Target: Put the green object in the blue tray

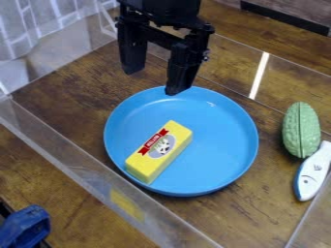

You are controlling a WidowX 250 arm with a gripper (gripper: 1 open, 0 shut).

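The green object (301, 129) is a small pale-green ridged oval lying on the wooden table at the right edge, outside the tray. The blue tray (226, 121) is a large round dish in the middle of the table, with a yellow block (158, 151) lying inside it at the front left. My gripper (159, 76) hangs above the tray's far-left rim, pointing down, its two black fingers (131, 48) spread apart with nothing between them. It is well to the left of the green object.
A white-and-blue fish-shaped item (312, 170) lies just in front of the green object at the right edge. A clear plastic wall (77, 155) runs along the table's left and front. A blue thing (19, 228) shows at the bottom-left corner.
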